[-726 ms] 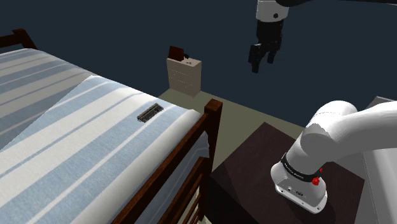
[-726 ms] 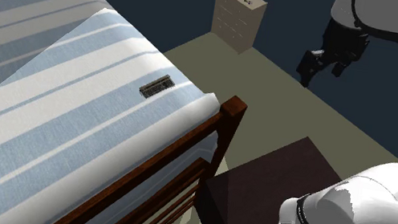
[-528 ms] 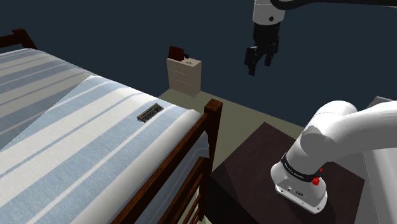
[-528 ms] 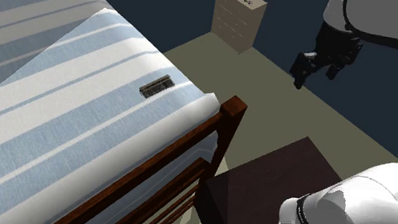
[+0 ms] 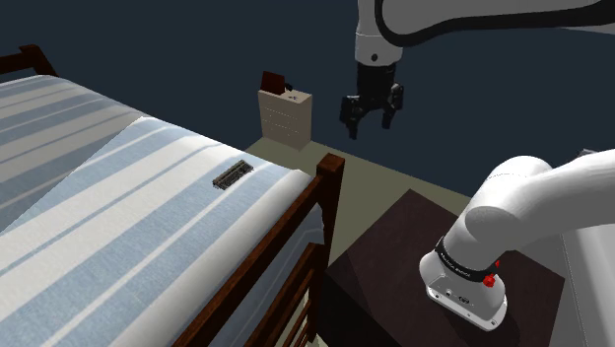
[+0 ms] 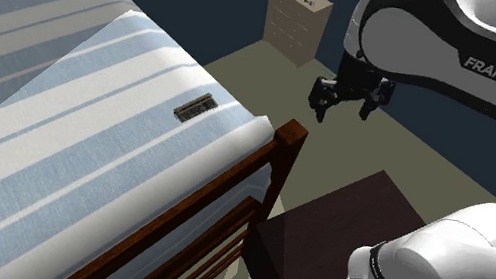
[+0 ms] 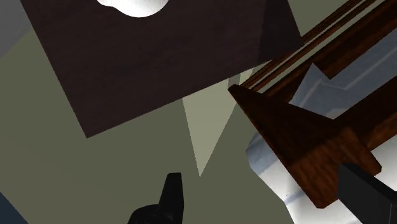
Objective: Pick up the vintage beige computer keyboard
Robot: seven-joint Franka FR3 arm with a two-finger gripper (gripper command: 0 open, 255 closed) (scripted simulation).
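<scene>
Gripper, fingers spread and empty, hangs over the bedpost; keyboard lies on the striped bed at its eight o'clock. Risk: a low traverse may strike the bedpost.

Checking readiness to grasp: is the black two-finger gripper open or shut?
Open: the black two-finger gripper shows its fingers apart, holding nothing.
</scene>
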